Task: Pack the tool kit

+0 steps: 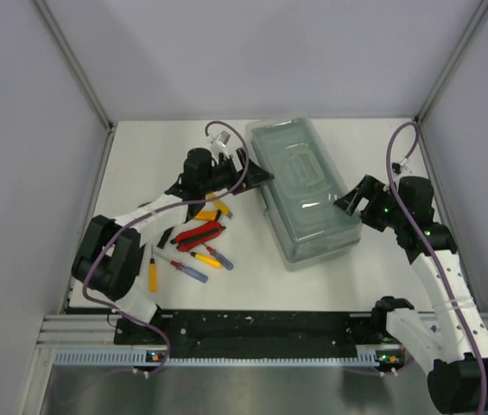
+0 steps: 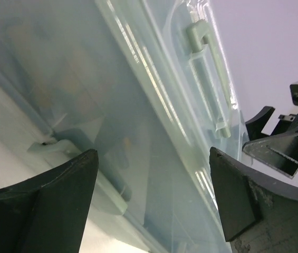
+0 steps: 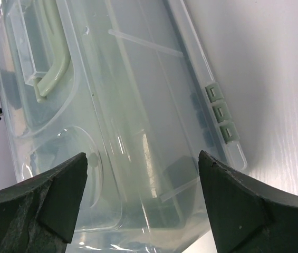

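- Both grippers stand wide open and empty, the left gripper [image 1: 252, 170] and right gripper [image 1: 350, 201] flanking the toolbox [image 1: 304, 190], centre-right on the tabletop [image 1: 252, 290].
- We fear a one-sided push skids it sideways, or the jaws slip off its slick lid [image 3: 138, 79].

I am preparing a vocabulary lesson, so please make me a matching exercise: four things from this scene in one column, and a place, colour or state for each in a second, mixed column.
Column A
1. toolbox
2. pliers
3. leftmost screwdriver
4. right gripper

Column B
a. red handles, on the table left of the toolbox
b. open, beside the toolbox's right edge
c. translucent lid on top
d. yellow handle

Pairs: 1-c, 2-a, 3-d, 4-b
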Motion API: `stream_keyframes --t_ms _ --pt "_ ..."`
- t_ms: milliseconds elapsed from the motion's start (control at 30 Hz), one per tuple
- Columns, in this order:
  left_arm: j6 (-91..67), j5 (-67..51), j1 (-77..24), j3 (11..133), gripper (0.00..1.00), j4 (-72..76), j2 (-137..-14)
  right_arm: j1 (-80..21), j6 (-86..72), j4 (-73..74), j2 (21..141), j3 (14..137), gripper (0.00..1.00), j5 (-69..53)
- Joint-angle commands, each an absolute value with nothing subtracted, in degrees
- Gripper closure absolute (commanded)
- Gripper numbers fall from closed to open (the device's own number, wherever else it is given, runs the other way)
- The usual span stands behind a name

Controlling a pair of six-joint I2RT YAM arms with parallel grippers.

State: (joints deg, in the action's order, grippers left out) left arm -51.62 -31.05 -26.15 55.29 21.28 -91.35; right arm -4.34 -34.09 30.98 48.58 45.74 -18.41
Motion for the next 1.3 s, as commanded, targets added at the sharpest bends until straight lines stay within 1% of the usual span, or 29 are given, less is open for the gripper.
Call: stream_keyframes --t_ms 0,167,267,400,433,467,600,700,833,900,967,1067,1133,1267 --pt "-51.86 -33.48 -28.03 60.72 0.12 27.25 -94.91 -4.57 -34.8 32.43 47.11 45.26 0.18 -19.95" --pt "-51.94 -33.49 -28.74 63.81 0.15 26.11 -98.78 -4.57 -34.37 33.22 46.85 45.35 0.22 -18.38" --pt "-49.32 -31.13 -28.56 63.99 0.15 22.34 -97.31 -4.57 -33.23 34.97 46.23 47.54 0.23 -15.3" --pt "-43.52 -22.26 -28.39 62.75 0.06 15.14 -91.51 -4.57 -31.12 36.82 46.05 52.81 0.22 -11.08" --pt "-42.46 -20.67 -28.21 62.49 0.03 13.46 -90.28 -4.57 -30.77 36.83 46.14 54.13 0.21 -10.55" --pt "-41.41 -19.09 -27.95 62.32 0.02 12.32 -88.87 -4.57 -30.33 36.83 46.4 55.18 0.2 -10.37" --pt "-39.2 -13.37 -27.07 60.91 0.02 7.4 -84.82 -4.48 -29.1 36.83 48.07 59.14 0.17 -11.59" --pt "-38.76 -11.95 -26.28 60.12 0.02 5.28 -83.76 -4.57 -27.6 35.95 49.74 60.9 0.16 -14.75" --pt "-41.65 -15.46 -24.79 55.3 0.02 10.88 -83.14 -5.01 -25.32 33.14 51.15 61.7 0.16 -20.99" --pt "-43.67 -17.3 -24.0 53.62 0.02 13.52 -84.19 -6.76 -24.09 32.43 52.29 62.49 0.16 -21.71" --pt "-46.22 -20.2 -23.21 52.13 0.03 17.12 -85.95 -9.39 -22.77 32.34 53.17 63.37 0.16 -20.57" --pt "-51.75 -25.3 -23.03 48.62 0.06 28.7 -89.11 -12.74 -21.62 31.99 54.31 63.98 0.16 -17.59" --pt "-54.92 -26.8 -23.03 45.89 0.08 36.09 -91.22 -14.4 -21.1 31.73 54.67 64.25 0.16 -15.57" --pt "-58.96 -28.29 -22.94 43.77 0.08 45.94 -96.23 -18.1 -19.87 31.29 55.81 64.69 0.16 -10.74"
